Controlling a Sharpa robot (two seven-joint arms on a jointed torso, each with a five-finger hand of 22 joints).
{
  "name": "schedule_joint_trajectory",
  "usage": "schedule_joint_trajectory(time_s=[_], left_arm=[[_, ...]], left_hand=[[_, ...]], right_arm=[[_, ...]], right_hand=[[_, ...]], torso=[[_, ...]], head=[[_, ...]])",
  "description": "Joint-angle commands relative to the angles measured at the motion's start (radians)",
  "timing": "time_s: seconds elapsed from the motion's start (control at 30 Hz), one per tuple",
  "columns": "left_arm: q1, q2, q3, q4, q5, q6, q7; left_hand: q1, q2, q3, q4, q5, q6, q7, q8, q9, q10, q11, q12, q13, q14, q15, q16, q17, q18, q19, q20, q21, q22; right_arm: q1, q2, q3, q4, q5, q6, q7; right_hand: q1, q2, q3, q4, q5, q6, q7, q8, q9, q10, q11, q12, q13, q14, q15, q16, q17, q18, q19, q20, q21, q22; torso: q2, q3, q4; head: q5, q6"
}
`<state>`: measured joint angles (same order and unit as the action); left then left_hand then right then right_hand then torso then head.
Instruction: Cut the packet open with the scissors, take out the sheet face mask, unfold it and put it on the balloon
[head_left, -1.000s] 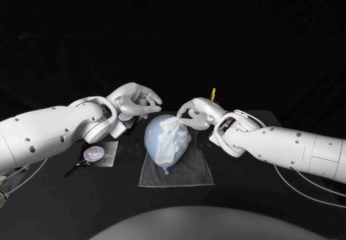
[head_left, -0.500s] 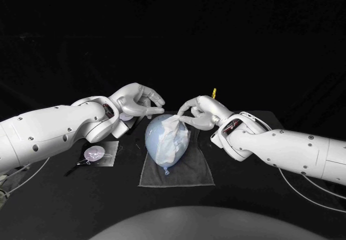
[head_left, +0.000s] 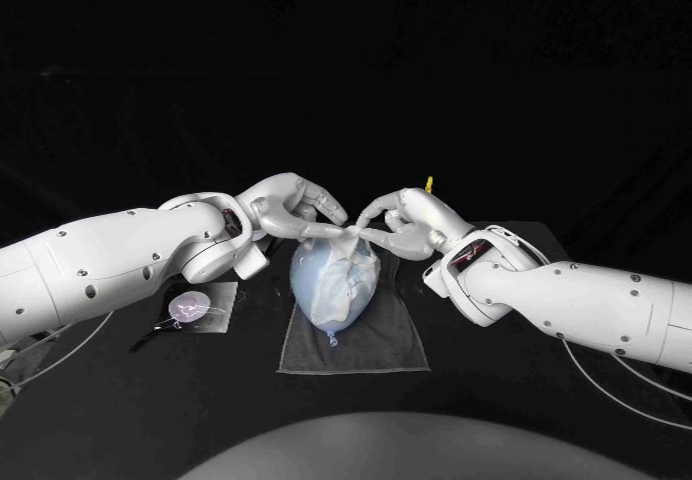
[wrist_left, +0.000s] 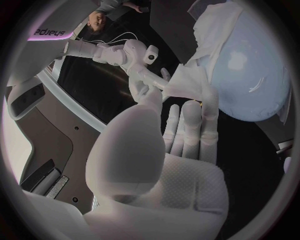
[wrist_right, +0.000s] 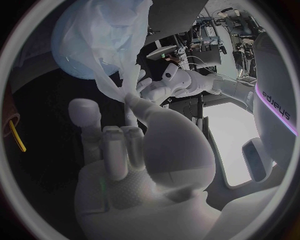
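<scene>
The left hand (head_left: 296, 208) had its fingertips at the mask's (head_left: 346, 270) bunched far end; I couldn't tell whether it gripped. The mask lay along the balloon (head_left: 320, 305), pointing toward the table's (head_left: 144, 420) far edge. The right hand (head_left: 400, 222) pinched that same peak, just beside.

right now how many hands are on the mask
2. The right hand pinches the top edge of the mask above the balloon; the left hand touches the same edge, its grip unclear.
</scene>
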<state>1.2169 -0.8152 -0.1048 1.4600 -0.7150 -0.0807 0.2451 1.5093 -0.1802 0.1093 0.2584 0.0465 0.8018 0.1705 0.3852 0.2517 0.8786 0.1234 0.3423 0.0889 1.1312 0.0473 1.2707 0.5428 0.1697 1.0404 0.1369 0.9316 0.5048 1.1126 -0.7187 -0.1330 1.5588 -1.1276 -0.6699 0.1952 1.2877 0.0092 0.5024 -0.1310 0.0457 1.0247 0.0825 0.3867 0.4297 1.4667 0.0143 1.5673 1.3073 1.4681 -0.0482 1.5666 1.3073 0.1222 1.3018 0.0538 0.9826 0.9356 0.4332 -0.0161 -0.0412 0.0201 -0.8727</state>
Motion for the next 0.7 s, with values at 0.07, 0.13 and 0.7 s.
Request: schedule_joint_trajectory(time_s=[0.07, 0.13, 0.7], left_arm=[[0.0, 0.016, 0.001, -0.01, -0.009, 0.104, -0.015], [0.0, 0.024, 0.001, -0.017, -0.01, 0.114, -0.022], [0.0, 0.07, 0.002, -0.063, -0.026, 0.135, -0.059]], left_hand=[[0.007, 0.018, -0.045, 0.018, 0.002, 0.005, 0.004, -0.01, -0.003, 0.037, -0.002, -0.049, -0.02, 0.051, -0.003, 0.013, 0.036, 0.012, 0.029, -0.003, 0.021, 0.019], [0.01, 0.021, -0.056, 0.021, 0.001, 0.006, 0.004, -0.013, -0.004, 0.044, -0.002, -0.062, -0.022, 0.06, -0.004, 0.014, 0.042, 0.011, 0.037, -0.004, 0.029, 0.03], [0.128, 0.106, -0.04, 0.005, 0.002, 0.055, -0.017, -0.018, -0.006, 0.156, -0.018, -0.13, -0.021, 0.144, -0.019, 0.047, 0.133, -0.013, 0.124, -0.018, 0.131, 0.174]], right_arm=[[0.001, -0.003, 0.002, 0.006, 0.0, -0.021, 0.013], [0.001, -0.004, 0.002, 0.008, -0.001, -0.022, 0.013], [0.001, -0.015, 0.002, 0.029, -0.002, -0.042, 0.021]], right_hand=[[-0.014, -0.001, 0.01, -0.001, 0.003, 0.009, -0.001, 0.008, 0.03, 0.104, -0.009, 0.003, 0.264, 0.103, -0.008, 0.004, 0.264, 0.015, 0.002, -0.005, 0.006, 0.003], [-0.014, -0.001, 0.01, -0.001, 0.003, 0.009, -0.001, 0.008, 0.03, 0.104, -0.009, 0.003, 0.264, 0.103, -0.008, 0.004, 0.264, 0.015, 0.002, -0.005, 0.006, 0.003], [-0.016, -0.002, 0.015, -0.003, 0.003, 0.009, -0.001, 0.01, 0.032, 0.104, -0.009, 0.003, 0.264, 0.103, -0.008, 0.004, 0.264, 0.014, 0.003, -0.006, 0.009, 0.007]], torso=[[0.0, 0.0002, 0.0009], [0.0, 0.0, 0.0007], [0.0, 0.0, 0.0007]], head=[[-0.001, 0.0], [-0.001, 0.0], [-0.004, 0.0]])
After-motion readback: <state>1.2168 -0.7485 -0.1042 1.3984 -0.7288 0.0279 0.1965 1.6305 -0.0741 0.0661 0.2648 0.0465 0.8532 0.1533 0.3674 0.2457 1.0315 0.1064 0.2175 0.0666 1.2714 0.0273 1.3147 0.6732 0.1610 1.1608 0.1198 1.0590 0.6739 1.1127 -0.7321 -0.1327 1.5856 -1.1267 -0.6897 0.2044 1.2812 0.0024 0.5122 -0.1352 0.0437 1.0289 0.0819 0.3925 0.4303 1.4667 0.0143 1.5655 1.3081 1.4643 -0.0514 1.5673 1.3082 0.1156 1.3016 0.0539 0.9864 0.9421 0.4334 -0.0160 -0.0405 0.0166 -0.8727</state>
